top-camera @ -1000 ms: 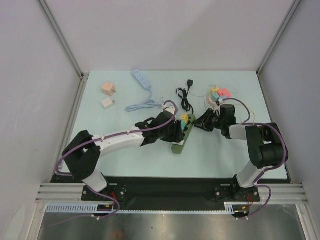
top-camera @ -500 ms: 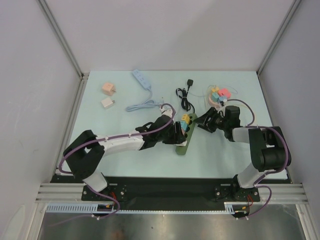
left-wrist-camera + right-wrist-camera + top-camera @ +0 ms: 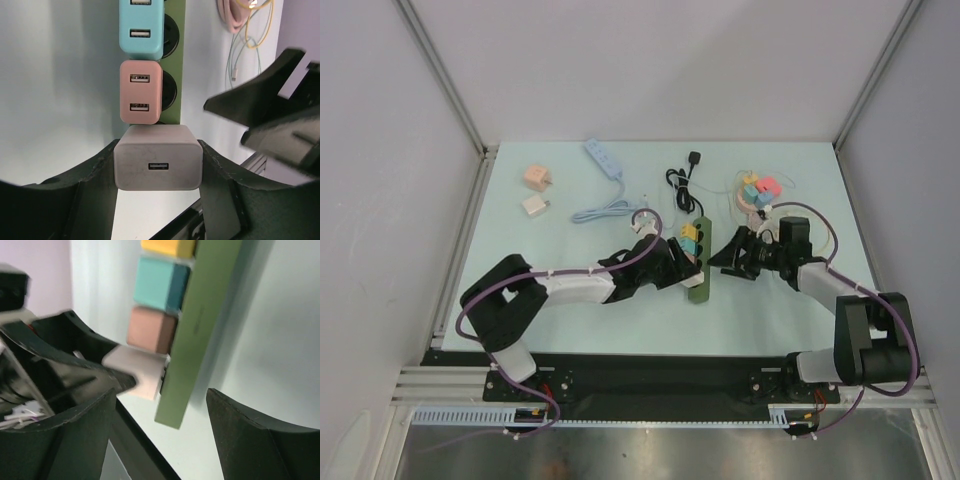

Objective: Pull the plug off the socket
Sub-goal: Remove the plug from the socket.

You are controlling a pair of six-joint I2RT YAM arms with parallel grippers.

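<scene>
Pulling the grey plug (image 3: pixel 159 165) free is judged to be the step in hand. It is clamped squarely between the fingers of the left gripper (image 3: pixel 673 268) at the bottom centre of the left wrist view. It appears seated in the end socket of the green power strip (image 3: pixel 200 320), just below a pink adapter (image 3: pixel 141 92) and a teal adapter (image 3: pixel 141 30). The right gripper (image 3: pixel 728 256) is held with jaws wide apart beside the strip — nothing is gripped by it. A straight draw along the pins is called for, without twisting. The strip should be pinned down first — otherwise it may be dragged along.
</scene>
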